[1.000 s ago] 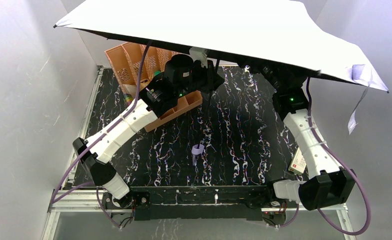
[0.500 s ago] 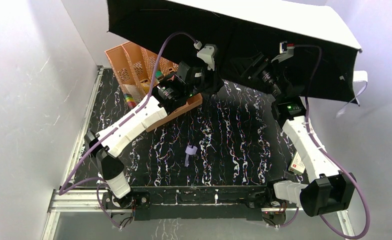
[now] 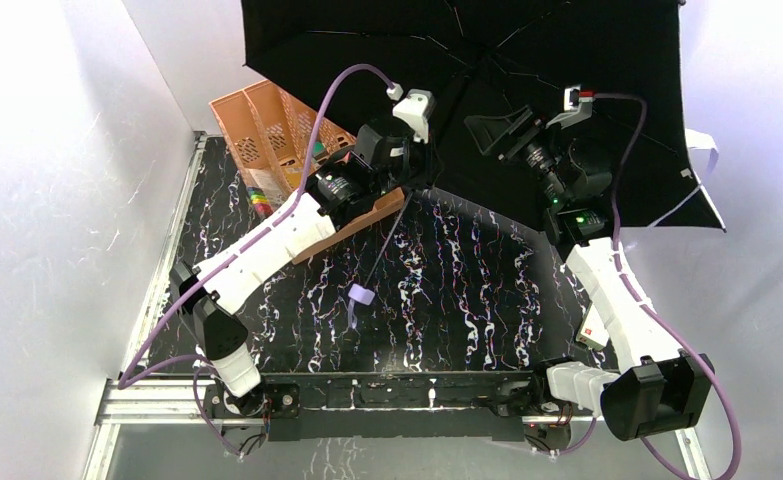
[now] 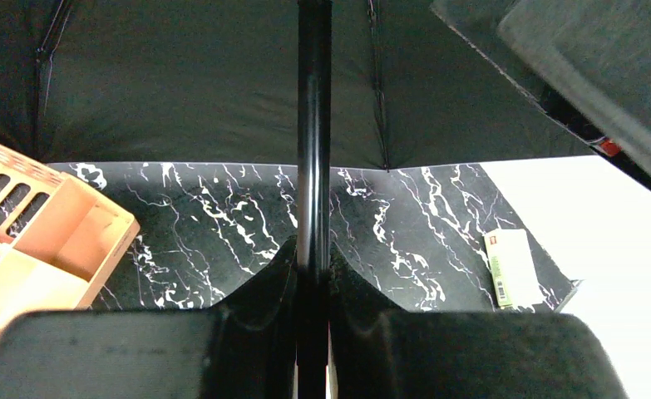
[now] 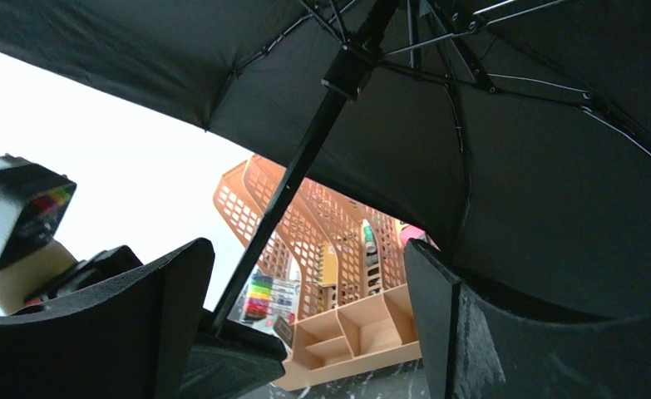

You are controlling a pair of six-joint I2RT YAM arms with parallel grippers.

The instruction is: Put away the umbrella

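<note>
Umbrella (image 3: 527,90) is open and held up over the far half of the table (image 3: 467,300). It is tilted so the dark underside of the canopy faces the top camera. The strap (image 3: 360,297) hangs free below it, with its pale end just above the table.

Left gripper (image 4: 313,274): clamped on the shaft (image 4: 313,125), fingers tight on either side and the shaft running straight up between them.

Right gripper (image 5: 309,249): spread wide and holding nothing. It is up under the canopy, beside the shaft and facing the ribs (image 5: 471,91).

Organiser (image 3: 267,125) sits at the far left, just behind the left arm. A small box (image 3: 594,330) lies at the right edge.

Handling (judgement):
- Light overall, but top-heavy while open. The canopy acts as a big lever on a single narrow grip, so the shaft may well twist in the fingers.
- The shaft is stiff, smooth and probably slippery, yet it is the only firm place to hold.
- The fabric is soft and gives no purchase. The ribs are thin and would bend if pinched or pushed sideways.
- The runner (image 5: 347,71) is the point to work — the free gripper should close on it or just under it and draw it along the shaft to collapse the canopy.
- The loose strap could snag on the organiser or on the arm cables.
</note>
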